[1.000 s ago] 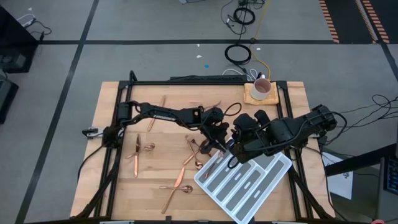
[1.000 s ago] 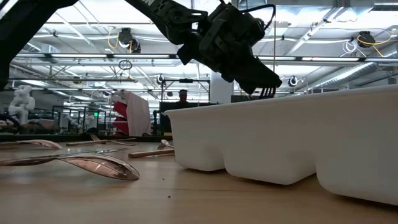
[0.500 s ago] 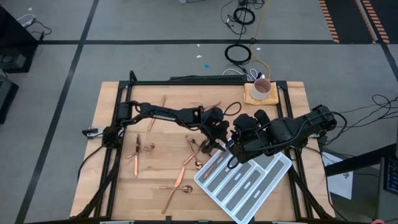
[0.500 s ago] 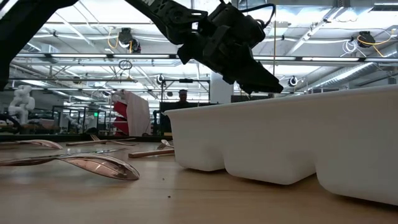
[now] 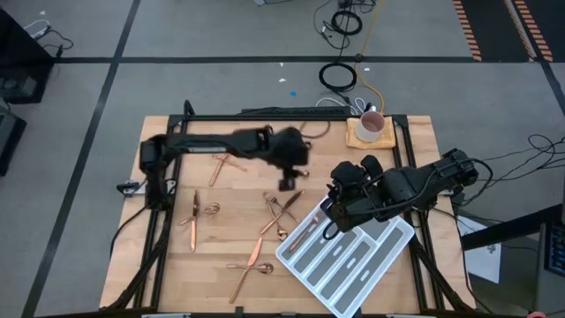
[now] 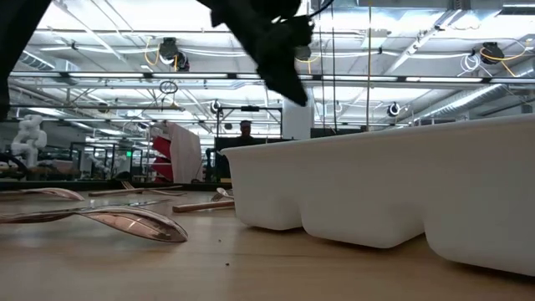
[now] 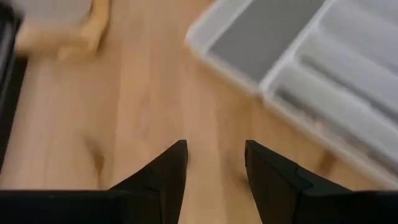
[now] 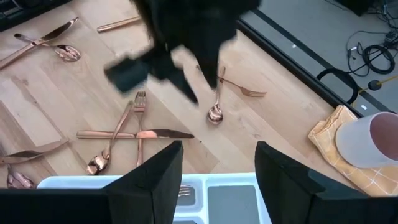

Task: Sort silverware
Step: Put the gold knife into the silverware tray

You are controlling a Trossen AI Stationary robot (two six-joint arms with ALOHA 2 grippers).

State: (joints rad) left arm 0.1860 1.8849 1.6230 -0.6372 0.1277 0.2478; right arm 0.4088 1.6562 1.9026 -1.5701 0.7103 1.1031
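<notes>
Left gripper: lifted over the bare wood at mid-table, fingers parted, nothing between them.
Right gripper: poised over the upper-left corner of the white tray, fingers spread apart, holding nothing.
Silverware: slim, shiny copper-toned forks, spoons and knives, each much shorter than the tray.
Count: about a dozen pieces; an exact tally per kind cannot be made out.
In the tray: one piece lies slantwise in a compartment at the tray's left end, just beside the right gripper.
Nearest loose cluster: a crossed fork, knife and spoon on the wood just left of the tray, below the left gripper in the high view.
Farther pieces: a crossed pair near the table's front edge, a knife and spoon well to the left, one pair toward the back left.
Mug: one, white, on a yellow cloth at the back right corner, well apart from both grippers.
Tray: one, set at a slant on the table.
</notes>
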